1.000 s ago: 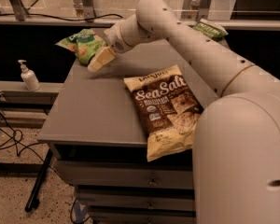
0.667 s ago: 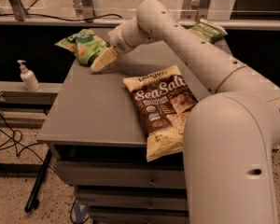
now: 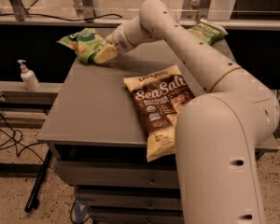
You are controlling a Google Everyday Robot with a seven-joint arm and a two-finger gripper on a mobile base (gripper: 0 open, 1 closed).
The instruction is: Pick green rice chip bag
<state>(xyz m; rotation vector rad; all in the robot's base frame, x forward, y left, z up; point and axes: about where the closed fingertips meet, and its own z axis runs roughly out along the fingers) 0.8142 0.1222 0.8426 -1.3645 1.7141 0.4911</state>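
One pincer (image 3: 105, 54), closure untellable, is touching the green chip bag (image 3: 84, 42) on the tabletop (image 3: 93, 101); probably light, crinkly, slippery, it is inviting an edge pinch.

Light: dim, with a warm brownish cast over the whole frame.
Brightest: the floor strip along the top edge.
Sheen: soft highlights on the pale arm (image 3: 196, 52) and the glossy brown bag (image 3: 158, 106).
Shadows: deep black under the surface (image 3: 93, 108), lower centre.
Gripper: the gripper (image 3: 105, 54), upper left of centre at the green rice chip bag (image 3: 81, 42), is evenly lit.
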